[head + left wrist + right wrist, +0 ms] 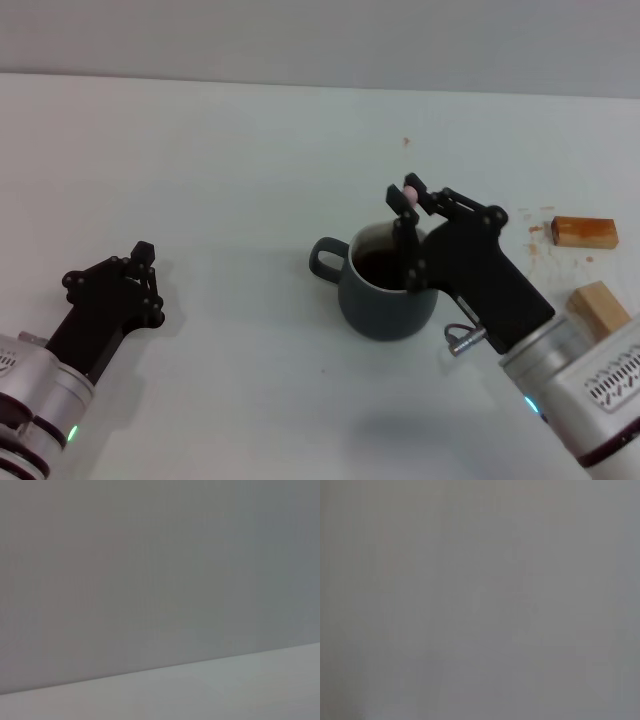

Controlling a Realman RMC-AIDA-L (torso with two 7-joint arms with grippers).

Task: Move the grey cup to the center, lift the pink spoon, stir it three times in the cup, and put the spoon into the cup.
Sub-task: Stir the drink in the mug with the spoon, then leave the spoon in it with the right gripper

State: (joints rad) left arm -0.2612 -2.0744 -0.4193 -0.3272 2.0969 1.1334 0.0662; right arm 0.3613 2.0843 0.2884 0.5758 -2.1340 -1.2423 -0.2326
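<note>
White desk [220, 150] carries the grey cup [385, 290] right of centre; the right pincer [408, 195] hangs above it, clamped on the pink spoon [409, 225], held upright for stirring. Left pincer [145, 262], apparently together, rests near-left

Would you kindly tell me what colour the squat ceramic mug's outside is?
Dark blue-grey; the squat ceramic mug shows best in the head view.

2 tan wooden blocks [585, 232] lie on the white table [200, 150], reddish-brown stains [535, 235] beside them.
</note>
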